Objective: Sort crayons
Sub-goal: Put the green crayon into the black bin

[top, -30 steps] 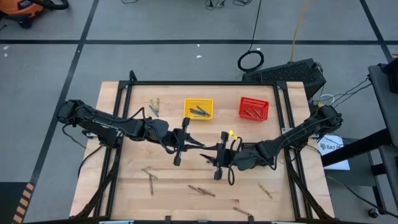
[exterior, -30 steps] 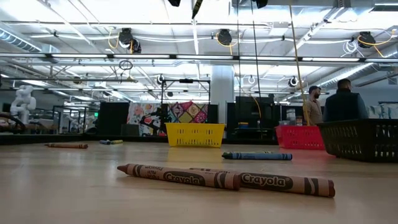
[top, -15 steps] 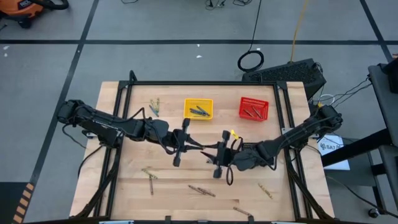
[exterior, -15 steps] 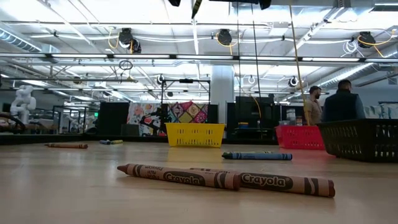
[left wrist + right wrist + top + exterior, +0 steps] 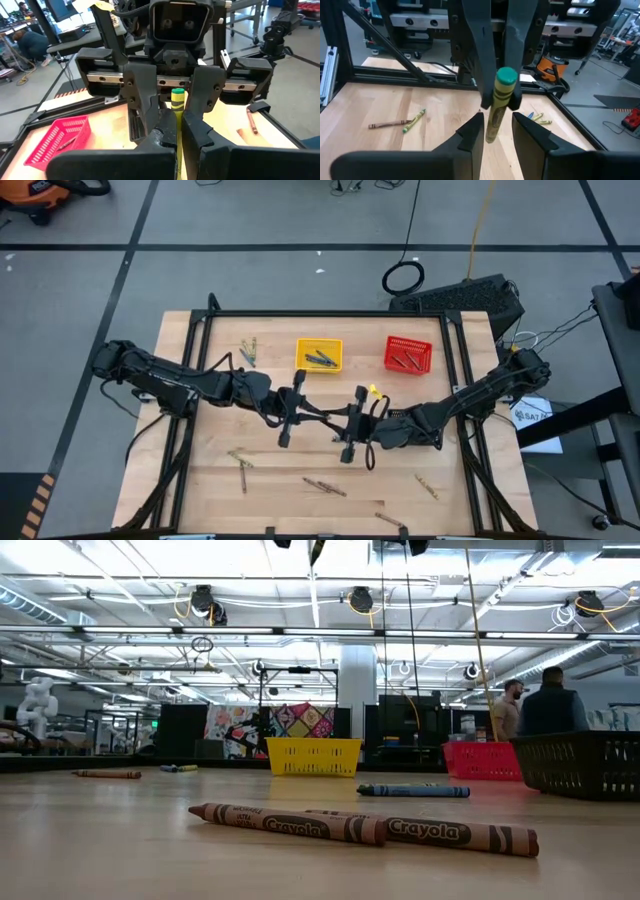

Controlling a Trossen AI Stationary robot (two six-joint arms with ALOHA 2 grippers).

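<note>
Wood worktop (image 5: 200,490) seen from above: the left gripper (image 5: 322,416) and right gripper (image 5: 334,430) meet at mid-table, loose crayons (image 5: 325,486) lying nearer the front edge. From the left wrist, its fingers (image 5: 158,131) are clamped on a yellow-green crayon (image 5: 177,100). From the right wrist, that crayon (image 5: 500,100) stands between the right fingers (image 5: 470,131), which are narrowly parted beside it.

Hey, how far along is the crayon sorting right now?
Done: several crayons lie in the yellow mesh basket and the red mesh basket. In hand: the left pincer is shut on a yellow-green crayon, held between the open jaws of the right pincer. Left: loose crayons scattered on the wooden table.
</note>
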